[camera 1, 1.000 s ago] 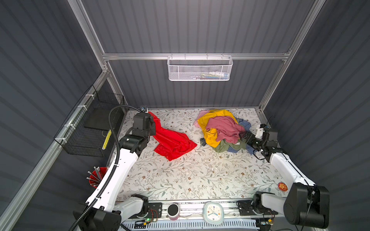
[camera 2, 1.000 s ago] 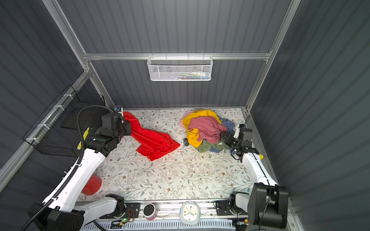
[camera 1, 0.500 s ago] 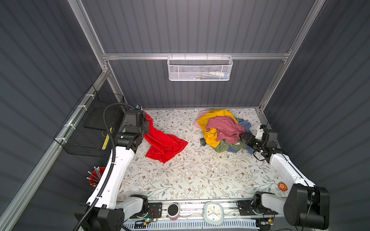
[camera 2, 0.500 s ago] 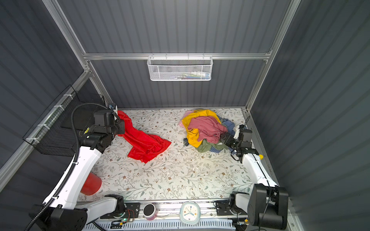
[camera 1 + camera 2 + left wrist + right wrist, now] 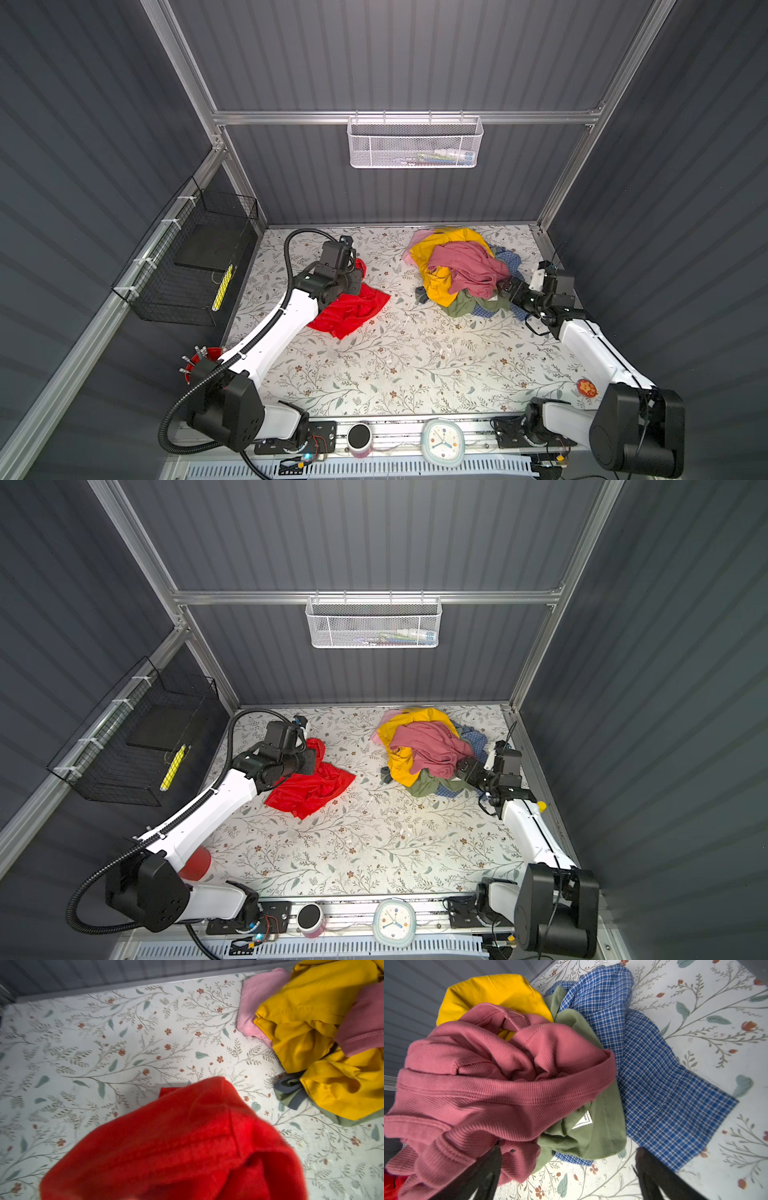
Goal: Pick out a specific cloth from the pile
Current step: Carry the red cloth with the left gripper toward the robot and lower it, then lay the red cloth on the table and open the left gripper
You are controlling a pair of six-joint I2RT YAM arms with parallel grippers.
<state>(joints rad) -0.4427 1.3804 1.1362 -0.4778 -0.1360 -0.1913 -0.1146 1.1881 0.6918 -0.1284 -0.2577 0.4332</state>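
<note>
The bright red cloth (image 5: pixel 353 309) (image 5: pixel 311 789) lies bunched on the floral table, well left of the pile (image 5: pixel 461 266) (image 5: pixel 428 750). One end of it rises into my left gripper (image 5: pixel 355 278) (image 5: pixel 309 762), which is shut on it. In the left wrist view the red cloth (image 5: pixel 176 1147) covers the jaws completely. My right gripper (image 5: pixel 505 286) (image 5: pixel 463 769) (image 5: pixel 569 1153) stands open at the pile's right edge. One finger (image 5: pixel 488 1167) touches the dusty pink cloth (image 5: pixel 500 1076). Nothing is clamped between the fingers.
A black wire basket (image 5: pixel 195 266) hangs on the left wall and a white mesh basket (image 5: pixel 415 143) on the back wall. A red cup (image 5: pixel 203 361) stands by the left arm's base. A jar (image 5: pixel 359 436) and a clock (image 5: pixel 442 442) sit at the front rail.
My left arm swung left with the red cloth, then came lower and back to the right. The cloth now lies more bunched on the table. The right arm has not moved.
</note>
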